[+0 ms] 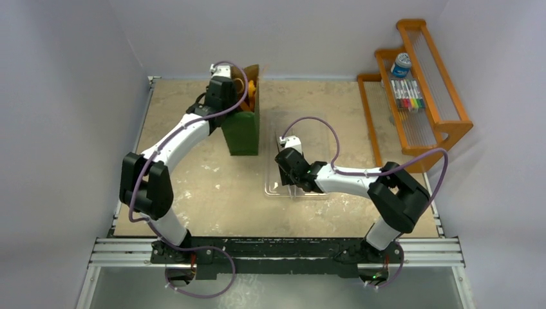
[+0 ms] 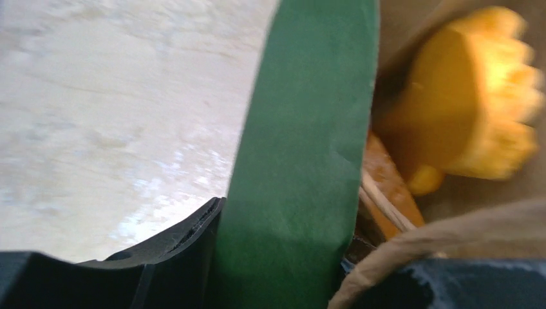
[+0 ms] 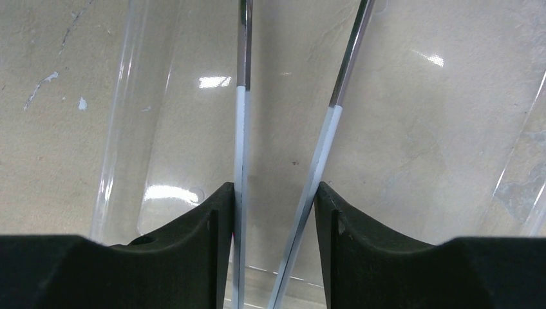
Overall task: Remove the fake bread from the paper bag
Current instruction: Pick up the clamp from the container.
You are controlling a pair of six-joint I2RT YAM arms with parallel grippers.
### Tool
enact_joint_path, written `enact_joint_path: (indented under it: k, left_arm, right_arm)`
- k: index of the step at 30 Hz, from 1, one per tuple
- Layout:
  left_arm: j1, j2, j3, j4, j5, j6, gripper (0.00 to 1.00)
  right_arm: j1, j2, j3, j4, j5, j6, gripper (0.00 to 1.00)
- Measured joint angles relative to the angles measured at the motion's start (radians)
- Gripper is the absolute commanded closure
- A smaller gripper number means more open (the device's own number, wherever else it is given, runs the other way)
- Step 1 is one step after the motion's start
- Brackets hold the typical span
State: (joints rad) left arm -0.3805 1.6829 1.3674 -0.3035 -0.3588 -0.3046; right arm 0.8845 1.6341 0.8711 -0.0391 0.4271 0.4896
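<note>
Table [image 1: 193, 193] carries two containers. The green paper bag [image 1: 243, 132] stands upright at the far left, mouth open. The fake bread [image 2: 476, 96] is inside it: a ridged orange-yellow piece on top, a browner one below, blurred. The clear tray [image 1: 315, 138] sits centre-right, with nothing in it that I can see.

Left arm reaches far forward to the bag mouth. The left gripper [image 2: 283, 257] straddles the bag's green wall, one finger outside and one inside; can't tell if it's clamped.

Right arm is bent over the tray, right gripper [image 3: 273, 193] pinching the tongs [image 3: 241, 129], whose two arms sit between its fingers.
</note>
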Motion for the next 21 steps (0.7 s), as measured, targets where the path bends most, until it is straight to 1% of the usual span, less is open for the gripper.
enact_joint_path:
  k: [2, 6, 11, 15, 18, 21]
  left_arm:
    - [0.021, -0.002, 0.039, -0.027, -0.05, 0.04, 0.64]
    - [0.06, -0.014, 0.101, -0.047, -0.203, 0.162, 0.66]
    - [0.058, -0.048, 0.108, -0.025, -0.323, 0.286, 0.66]
    - [0.002, -0.095, 0.033, 0.059, -0.372, 0.346, 0.66]
    - [-0.039, -0.135, -0.067, 0.107, -0.358, 0.35, 0.66]
    - [-0.05, -0.154, -0.172, 0.141, -0.326, 0.351, 0.66]
  right_arm:
    - [-0.003, 0.0, 0.0, 0.001, 0.0, 0.0, 0.56]
    - [-0.006, 0.0, 0.0, 0.002, 0.0, -0.001, 0.57]
    - [-0.007, 0.0, 0.0, 0.002, -0.001, -0.008, 0.58]
    - [-0.007, -0.008, 0.0, -0.004, -0.002, -0.014, 0.6]
    - [-0.008, -0.034, 0.0, -0.024, -0.008, -0.02, 0.6]
    - [-0.008, -0.072, 0.0, -0.038, -0.018, -0.024, 0.61]
